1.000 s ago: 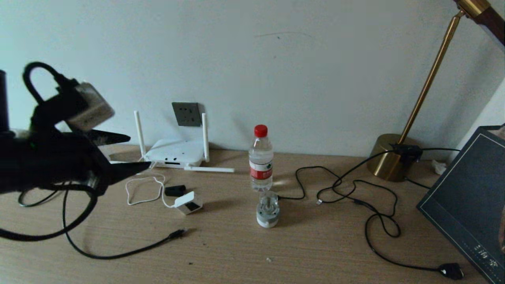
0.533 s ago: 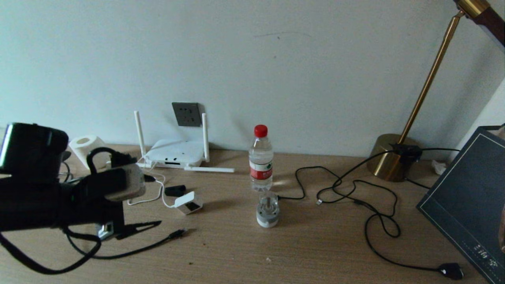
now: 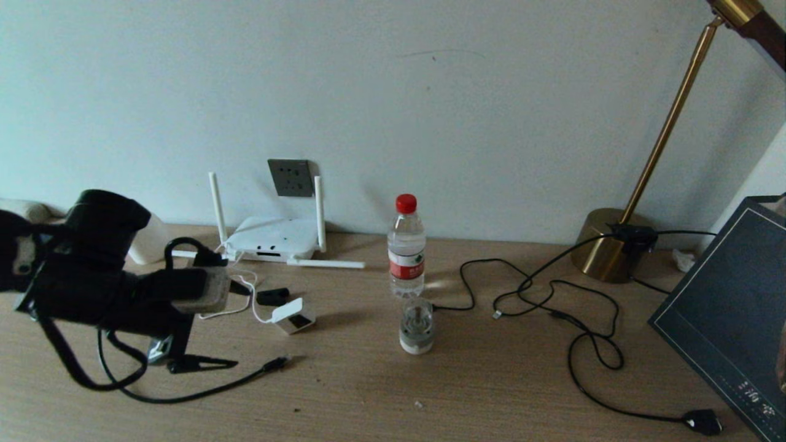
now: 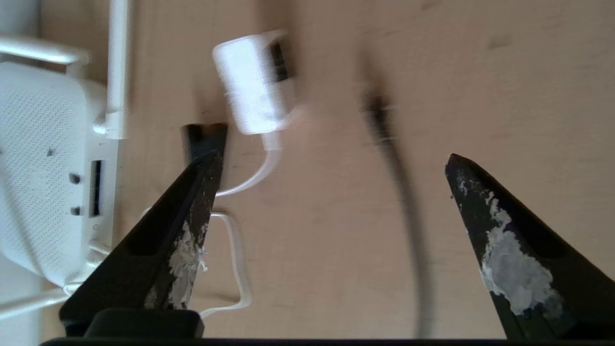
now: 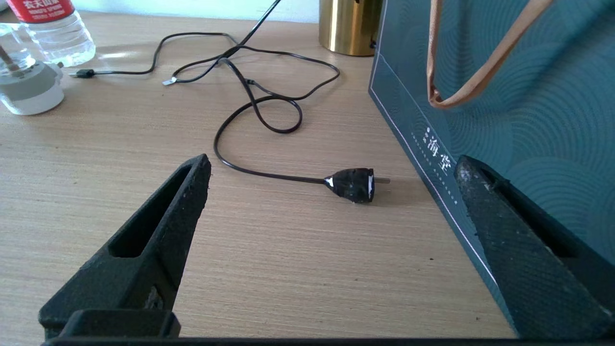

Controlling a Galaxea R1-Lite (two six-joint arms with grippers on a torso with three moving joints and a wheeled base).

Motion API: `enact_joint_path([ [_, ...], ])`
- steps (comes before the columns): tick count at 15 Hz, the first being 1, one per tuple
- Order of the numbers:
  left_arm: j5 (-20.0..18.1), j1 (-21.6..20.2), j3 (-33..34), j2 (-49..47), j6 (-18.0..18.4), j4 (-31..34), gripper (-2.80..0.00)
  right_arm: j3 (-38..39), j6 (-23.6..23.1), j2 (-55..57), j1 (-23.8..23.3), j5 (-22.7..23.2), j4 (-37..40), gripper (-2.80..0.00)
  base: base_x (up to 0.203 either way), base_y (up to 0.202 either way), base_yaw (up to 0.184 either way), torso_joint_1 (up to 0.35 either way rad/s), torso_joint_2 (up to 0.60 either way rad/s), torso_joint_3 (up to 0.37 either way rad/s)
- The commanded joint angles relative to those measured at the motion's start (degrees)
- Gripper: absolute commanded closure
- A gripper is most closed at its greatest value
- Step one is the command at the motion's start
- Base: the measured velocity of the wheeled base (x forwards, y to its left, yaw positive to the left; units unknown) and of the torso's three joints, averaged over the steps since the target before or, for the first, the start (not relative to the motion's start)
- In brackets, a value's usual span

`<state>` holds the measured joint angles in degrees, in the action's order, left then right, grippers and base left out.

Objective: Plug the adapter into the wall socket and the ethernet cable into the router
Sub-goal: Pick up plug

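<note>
White plastic makes the adapter (image 4: 254,81) look light and hard, so it should lift easily, but its smooth sides may slip. I judge the best hold is across its two flat sides, away from the dark face and from the thin, soft white cord (image 4: 240,250), which would pull it if snagged.

The left gripper (image 4: 331,163) hovers low over the wooden surface (image 3: 491,380), its fingers spread wide and holding nothing. The adapter lies just ahead of the gap, nearer to one fingertip (image 4: 206,168), beside a small black block (image 4: 204,137). The ethernet cable (image 4: 399,192) runs through the gap between the fingers, its connector just beyond them. The router (image 4: 43,163) sits outside that same fingertip, and the wall socket (image 3: 291,177) is on the wall behind the router.

The right gripper (image 5: 331,163) rests far away at the other side, also spread wide and empty.
</note>
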<state>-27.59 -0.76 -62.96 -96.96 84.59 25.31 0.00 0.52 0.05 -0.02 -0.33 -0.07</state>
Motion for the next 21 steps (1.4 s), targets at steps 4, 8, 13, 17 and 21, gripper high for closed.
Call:
enact_joint_path([
  [4, 0.8, 1.5, -9.7, -9.7, -3.5, 1.6, -2.80, 0.0, 0.0, 0.0, 0.0, 0.0, 0.0, -2.80, 0.000, 0.000, 0.000, 0.000, 0.00, 0.000],
  [8, 3.5, 6.8, -10.7, -11.7, -15.4, 1.2, -2.80, 0.0, 0.0, 0.0, -0.1, 0.0, 0.0, -2.80, 0.000, 0.000, 0.000, 0.000, 0.00, 0.000],
  [13, 3.9, 8.6, -15.3, -17.1, -16.1, 1.5, -2.80, 0.0, 0.0, 0.0, 0.0, 0.0, 0.0, -2.80, 0.000, 0.000, 0.000, 0.000, 0.00, 0.000],
  [17, 5.8, 9.1, -17.3, -19.6, -16.4, 1.3, -2.80, 0.0, 0.0, 0.0, 0.0, 0.0, 0.0, -2.80, 0.000, 0.000, 0.000, 0.000, 0.00, 0.000],
  [21, 6.0, 9.9, -19.4, -20.8, -18.5, 1.2, 0.00, 0.0, 0.0, 0.0, 0.0, 0.0, 0.0, -2.80, 0.000, 0.000, 0.000, 0.000, 0.00, 0.000],
])
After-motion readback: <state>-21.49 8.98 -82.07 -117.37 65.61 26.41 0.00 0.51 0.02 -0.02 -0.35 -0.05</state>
